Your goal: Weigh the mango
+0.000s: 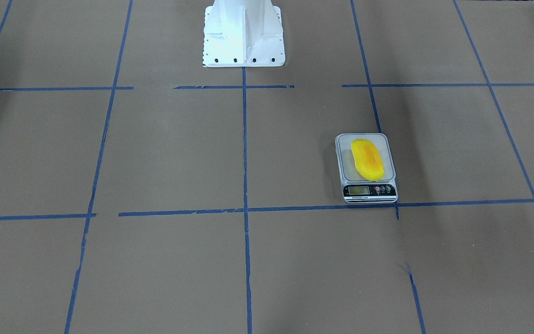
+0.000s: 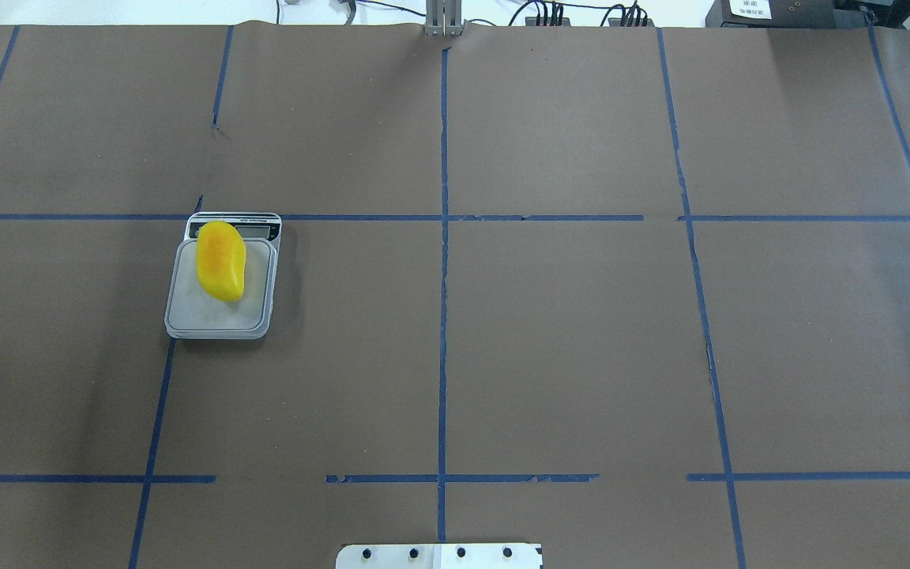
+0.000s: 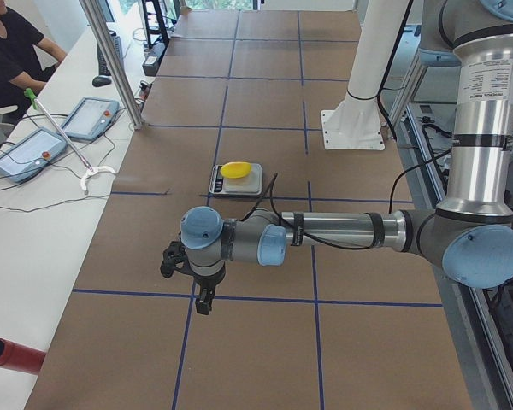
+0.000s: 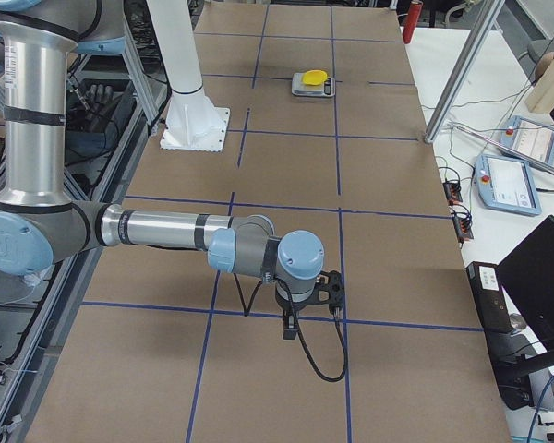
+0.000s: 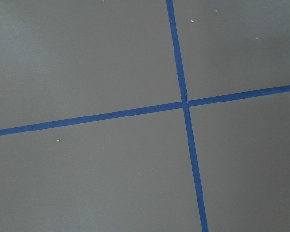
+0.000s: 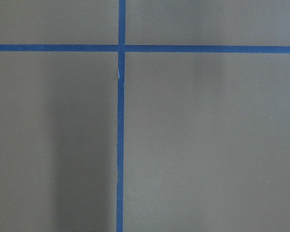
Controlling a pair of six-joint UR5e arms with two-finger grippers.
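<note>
The mango (image 1: 367,159) rests on the silver scale (image 1: 370,190) on the robot's left side, its long axis pointing roughly away from the robot, well apart from the nearer left gripper (image 3: 203,303) and the farther right gripper (image 4: 291,329) — whether either is open cannot be told.

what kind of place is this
Likely a robotics lab: the left arm and right arm at a table gridded with blue tape, teach pendants on a side desk.
</note>
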